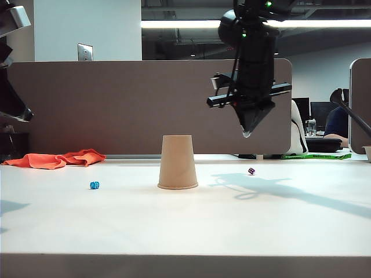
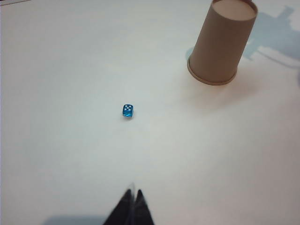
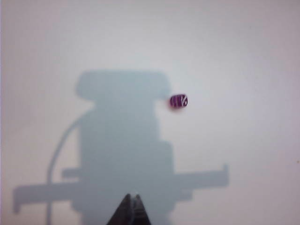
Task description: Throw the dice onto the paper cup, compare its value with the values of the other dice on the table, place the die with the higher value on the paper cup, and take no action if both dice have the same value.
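Observation:
The tan paper cup [image 1: 177, 162] stands upside down at the table's middle, its flat base up; the left wrist view shows the cup [image 2: 221, 43] too. The purple dice [image 1: 251, 171] lies on the table right of the cup, blurred in the right wrist view [image 3: 178, 101]. High above it hangs my right gripper [image 1: 247, 134], shut and empty, tips [image 3: 131, 199] together. The blue other dice [image 1: 94, 185] sits left of the cup, five pips up [image 2: 127, 110]. My left gripper [image 2: 132, 193] is shut and empty, well short of the blue die.
An orange cloth [image 1: 57, 158] lies at the table's back left. A brown partition [image 1: 116, 104] runs behind the table. The right arm's shadow [image 1: 278, 188] falls on the tabletop right of the cup.

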You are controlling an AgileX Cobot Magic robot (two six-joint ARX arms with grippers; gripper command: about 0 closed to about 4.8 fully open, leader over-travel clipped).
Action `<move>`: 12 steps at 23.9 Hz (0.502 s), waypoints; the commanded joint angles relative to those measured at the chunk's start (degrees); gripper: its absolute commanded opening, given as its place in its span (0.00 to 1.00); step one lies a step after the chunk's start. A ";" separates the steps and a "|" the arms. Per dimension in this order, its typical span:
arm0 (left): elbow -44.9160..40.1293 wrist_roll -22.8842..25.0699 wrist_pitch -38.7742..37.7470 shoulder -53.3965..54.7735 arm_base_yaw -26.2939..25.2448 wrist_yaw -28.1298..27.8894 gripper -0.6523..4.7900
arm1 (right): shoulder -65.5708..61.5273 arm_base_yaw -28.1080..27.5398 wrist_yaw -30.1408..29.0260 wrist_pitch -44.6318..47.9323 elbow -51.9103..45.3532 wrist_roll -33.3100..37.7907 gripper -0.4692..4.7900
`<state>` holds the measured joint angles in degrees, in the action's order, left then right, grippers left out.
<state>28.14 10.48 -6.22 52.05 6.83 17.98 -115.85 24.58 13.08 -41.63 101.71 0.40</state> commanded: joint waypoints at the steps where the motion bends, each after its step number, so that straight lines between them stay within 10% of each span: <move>1: 0.22 -0.22 0.72 -0.07 -0.02 0.28 0.11 | 0.28 -1.14 -0.98 -1.05 0.11 1.53 0.09; 12: 0.22 -0.20 0.74 -0.07 -0.02 0.28 0.11 | 0.28 -5.44 -2.91 -1.86 0.11 1.53 0.09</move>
<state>28.14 10.48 -6.22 52.07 6.83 18.00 -115.85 19.31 10.44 -43.99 101.71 1.74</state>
